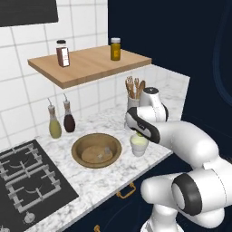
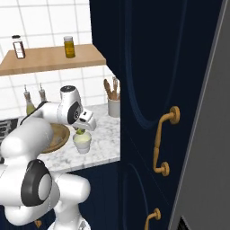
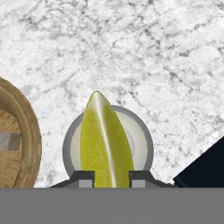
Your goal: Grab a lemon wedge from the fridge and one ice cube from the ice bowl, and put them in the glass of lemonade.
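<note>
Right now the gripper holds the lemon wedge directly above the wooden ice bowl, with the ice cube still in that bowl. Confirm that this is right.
Not quite. The gripper does hold the lemon wedge, but above the glass of lemonade, not the ice bowl, which sits beside the glass. The hand view shows the wedge over the glass's rim. The ice cube does lie in the bowl.

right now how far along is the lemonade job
Done: the lemon wedge is out of the fridge, pinched in the gripper. In hand: it hangs right above the glass of lemonade, not yet dropped. Left: release it, then fetch the ice cube from the ice bowl beside the glass.
</note>
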Controlling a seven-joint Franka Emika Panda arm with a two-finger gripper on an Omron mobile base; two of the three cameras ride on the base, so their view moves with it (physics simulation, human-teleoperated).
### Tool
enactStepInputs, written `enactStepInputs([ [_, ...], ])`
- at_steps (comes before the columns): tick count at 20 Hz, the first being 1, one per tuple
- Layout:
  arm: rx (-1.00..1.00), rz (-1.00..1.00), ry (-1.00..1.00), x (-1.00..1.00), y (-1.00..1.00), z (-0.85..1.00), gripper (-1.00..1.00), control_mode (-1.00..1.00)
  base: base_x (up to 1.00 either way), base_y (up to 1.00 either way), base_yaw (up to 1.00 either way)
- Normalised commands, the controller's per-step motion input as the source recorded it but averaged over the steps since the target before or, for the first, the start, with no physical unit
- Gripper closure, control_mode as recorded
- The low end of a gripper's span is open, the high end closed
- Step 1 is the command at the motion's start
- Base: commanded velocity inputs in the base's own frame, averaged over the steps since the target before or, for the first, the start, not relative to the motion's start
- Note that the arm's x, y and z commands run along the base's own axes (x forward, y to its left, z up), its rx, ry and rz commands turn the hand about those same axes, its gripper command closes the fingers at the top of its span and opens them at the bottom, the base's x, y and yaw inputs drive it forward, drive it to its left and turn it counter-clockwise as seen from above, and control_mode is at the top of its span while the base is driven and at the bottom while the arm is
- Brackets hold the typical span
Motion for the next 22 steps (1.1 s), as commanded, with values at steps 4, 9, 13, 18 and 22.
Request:
enactStepInputs([
  [4,0.0,0.0,0.0,0.0,0.0,0.0,1.0,-1.0,0.0,0.0,0.0],
  [9,0.0,0.0,0.0,0.0,0.0,0.0,-1.0,-1.0,0.0,0.0,0.0],
  [13,0.0,0.0,0.0,0.0,0.0,0.0,-1.0,-1.0,0.0,0.0,0.0],
  [18,0.0,0.0,0.0,-0.02,0.0,0.02,-1.0,-1.0,0.0,0.0,0.0],
  [22,0.01,0.0,-0.09,-0.15,0.08,0.37,-1.0,-1.0,0.0,0.0,0.0],
])
